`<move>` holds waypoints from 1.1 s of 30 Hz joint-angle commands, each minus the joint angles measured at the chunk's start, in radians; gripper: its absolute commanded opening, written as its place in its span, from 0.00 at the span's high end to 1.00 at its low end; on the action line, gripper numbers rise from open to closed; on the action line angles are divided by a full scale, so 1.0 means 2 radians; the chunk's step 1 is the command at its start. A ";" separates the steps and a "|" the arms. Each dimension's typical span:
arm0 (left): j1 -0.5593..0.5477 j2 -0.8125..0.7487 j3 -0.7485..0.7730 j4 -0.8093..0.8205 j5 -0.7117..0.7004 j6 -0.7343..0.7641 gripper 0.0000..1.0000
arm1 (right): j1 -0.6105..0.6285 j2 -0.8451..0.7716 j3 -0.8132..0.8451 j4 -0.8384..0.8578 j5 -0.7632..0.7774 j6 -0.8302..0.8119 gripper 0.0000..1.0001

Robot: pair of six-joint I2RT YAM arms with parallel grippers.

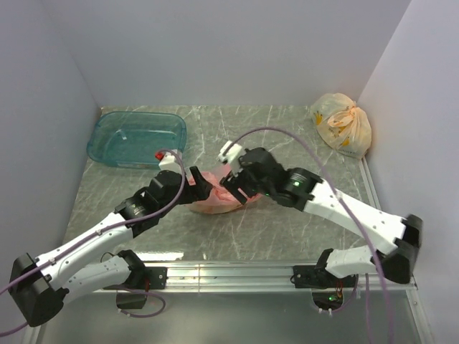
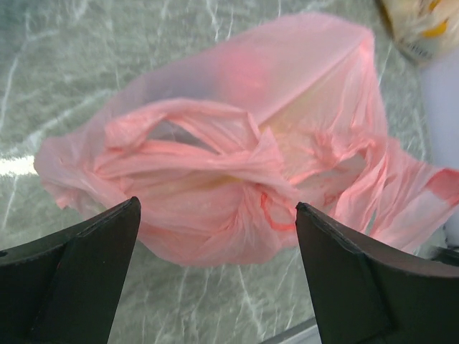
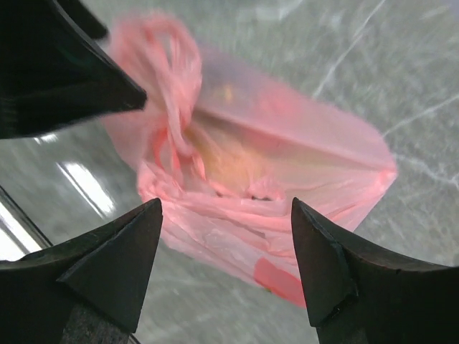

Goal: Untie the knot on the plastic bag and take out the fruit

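The pink plastic bag (image 1: 215, 195) lies on the marble table between my two grippers. In the left wrist view the plastic bag (image 2: 237, 165) fills the middle, its handle loops twisted into a knot (image 2: 269, 183). In the right wrist view the bag (image 3: 272, 186) shows a yellowish fruit (image 3: 229, 161) blurred through the plastic; other fruit is hidden. My left gripper (image 1: 195, 188) is open just left of the bag, its jaws wide apart and empty. My right gripper (image 1: 235, 188) is open just right of the bag, empty.
A clear blue plastic tub (image 1: 136, 137) stands at the back left. A pale yellow bag with orange print (image 1: 342, 123) sits at the back right, also in the left wrist view (image 2: 419, 25). An aluminium rail (image 1: 229, 272) runs along the near edge.
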 commanded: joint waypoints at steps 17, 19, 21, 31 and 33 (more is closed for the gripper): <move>-0.036 0.075 0.013 0.038 0.035 -0.003 0.10 | 0.044 0.092 0.032 -0.119 0.012 -0.080 0.21; -0.039 0.084 0.012 0.045 0.039 -0.005 0.11 | 0.044 0.091 0.028 -0.125 0.013 -0.077 0.21; -0.045 0.096 0.011 0.051 0.043 -0.008 0.12 | 0.045 0.093 0.022 -0.131 0.015 -0.071 0.22; -0.067 0.146 -0.004 0.072 0.018 -0.024 0.36 | 0.050 0.084 0.004 -0.141 -0.014 -0.059 0.23; -0.069 0.153 -0.014 0.078 0.007 -0.032 0.47 | 0.050 0.089 -0.001 -0.144 -0.017 -0.054 0.23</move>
